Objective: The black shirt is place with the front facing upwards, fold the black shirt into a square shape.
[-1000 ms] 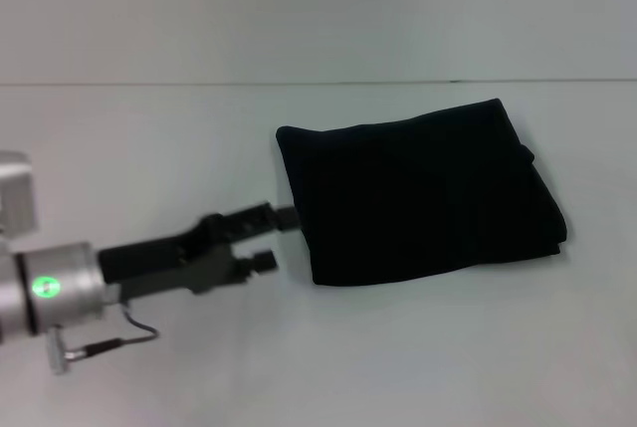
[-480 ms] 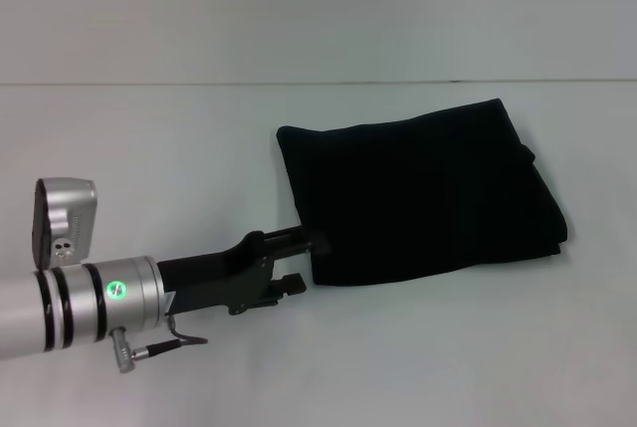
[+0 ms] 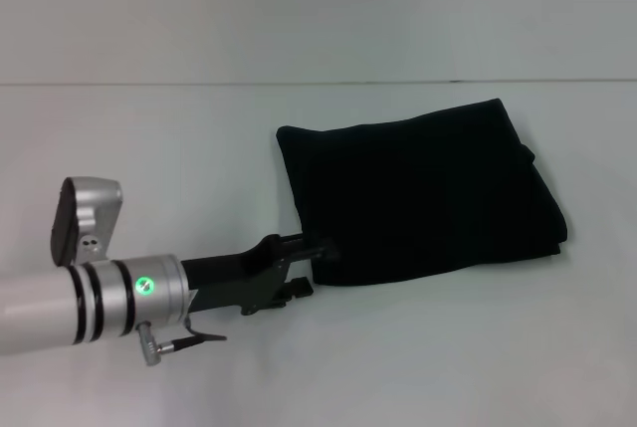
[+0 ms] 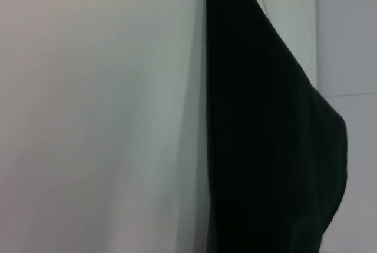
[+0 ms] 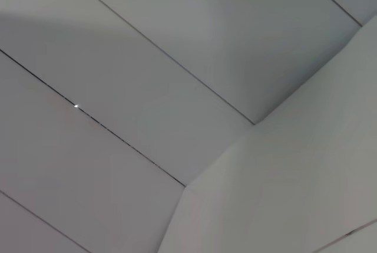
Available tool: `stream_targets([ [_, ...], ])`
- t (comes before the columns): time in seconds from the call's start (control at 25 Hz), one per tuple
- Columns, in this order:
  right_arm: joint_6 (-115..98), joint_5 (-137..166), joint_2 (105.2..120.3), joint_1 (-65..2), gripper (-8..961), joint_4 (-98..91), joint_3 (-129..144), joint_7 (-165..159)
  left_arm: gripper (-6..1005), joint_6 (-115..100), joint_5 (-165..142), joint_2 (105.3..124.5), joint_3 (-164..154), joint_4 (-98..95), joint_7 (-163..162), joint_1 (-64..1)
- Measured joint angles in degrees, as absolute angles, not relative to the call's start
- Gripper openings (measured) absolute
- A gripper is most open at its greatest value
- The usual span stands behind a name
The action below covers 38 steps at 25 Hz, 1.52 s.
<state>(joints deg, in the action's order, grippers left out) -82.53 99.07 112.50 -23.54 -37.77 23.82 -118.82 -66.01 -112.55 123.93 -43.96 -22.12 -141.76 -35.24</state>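
The plain black soft cloth shirt [image 3: 423,193] lies folded into a roughly square, slightly skewed packet on the white tabletop [image 3: 149,148], a little right of the middle in the head view. No lettering or label shows on the upper face. Its right edge shows stacked layers with a small bump of cloth near the top.

The left tool [image 3: 311,266], black and two-fingered on a silver wrist with a green light, reaches in low from the robot's left. Its upper finger [image 3: 317,245] touches the near-left corner of the shirt, its tip dark against the dark cloth; the lower finger [image 3: 297,290] sits just outside the shirt's near edge, over bare tabletop. The fingers stand apart, with no cloth clearly pinched between them, so the tool looks released. A thin grey cable loops under the wrist.

Nothing else lies on the tabletop around the shirt, and nothing stands between tool and cloth.

The left wrist view shows the shirt [image 4: 265,147] close up as a dark slab against the pale tabletop [image 4: 94,117], with none of that arm's own fingers visible. The right wrist view shows only pale panelled surfaces; the right tool appears in no view.
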Motion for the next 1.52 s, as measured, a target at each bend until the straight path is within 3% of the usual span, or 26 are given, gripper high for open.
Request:
stream_targets([
  [0.44,-82.7,98.9,112.45,-23.2,927,-37.7,23.7,-118.7,794,-63.3,-112.7,124.01,-45.8,-21.2,-142.1,-37.2],
  [0.64,-82.5,98.8,112.13,-23.3,927,-36.4,23.7,-118.7,627,-63.4,-112.4,124.01,-45.7,-21.3,-142.1,-36.9],
  [0.76,-82.5,98.8,112.04,-23.4,927,-36.2,23.7,-118.7,397,-63.3,-112.4,124.01,-45.7,-21.4,-142.2,-37.0],
  [0.96,-82.4,98.8,112.03,-23.7,927,-36.2,23.7,-118.7,155,-63.3,-112.6,124.01,-45.7,-21.4,-142.0,-37.1],
  [1.52,-82.4,98.8,112.15,-23.7,927,-35.7,23.7,-118.7,43,-65.0,-112.4,123.69,-45.4,-24.5,-141.1,-33.7],
])
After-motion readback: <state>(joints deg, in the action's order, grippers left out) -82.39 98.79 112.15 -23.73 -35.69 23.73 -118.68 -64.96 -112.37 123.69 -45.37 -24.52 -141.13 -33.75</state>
